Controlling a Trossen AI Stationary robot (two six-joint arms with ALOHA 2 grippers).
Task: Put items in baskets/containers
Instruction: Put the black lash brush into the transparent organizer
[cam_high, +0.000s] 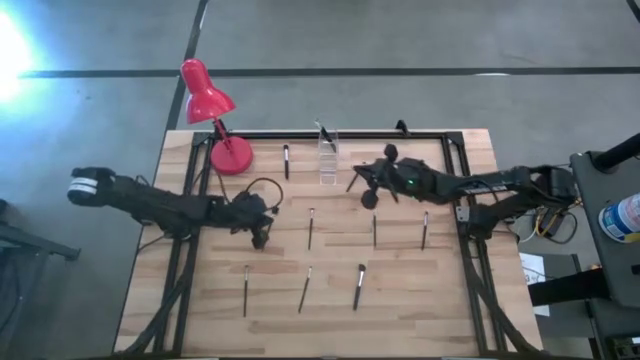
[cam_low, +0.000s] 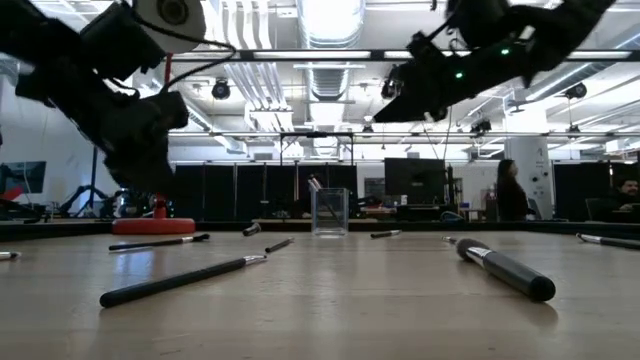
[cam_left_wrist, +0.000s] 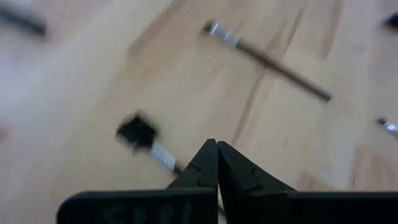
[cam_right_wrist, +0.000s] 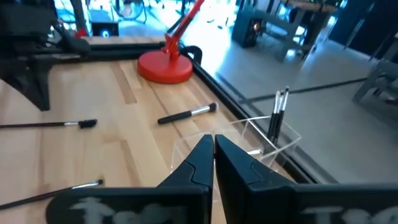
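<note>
Nearest the front edge of the wooden worktop (cam_high: 400, 300), three brushes lie in a row: one at the left (cam_high: 245, 289), one in the middle (cam_high: 305, 289) and a thicker one at the right (cam_high: 358, 286). Farther in, three more lie across the middle, at (cam_high: 310, 228), (cam_high: 374, 230) and (cam_high: 424, 229).

The left hand (cam_high: 260, 236) hangs over the worktop just left of that middle row, its fingers (cam_left_wrist: 211, 163) pressed together with nothing between them; in its wrist view a brush (cam_left_wrist: 149, 142) lies right beneath the tips.

The right hand (cam_high: 368, 192) hovers close beside the clear holder (cam_high: 327, 160), also pressed together and carrying nothing. The holder stands near the far edge with two brushes (cam_right_wrist: 277, 115) upright inside it.

Another brush (cam_high: 286, 160) lies between the holder and the red lamp (cam_high: 212, 112), whose round base sits at the far left corner.
</note>
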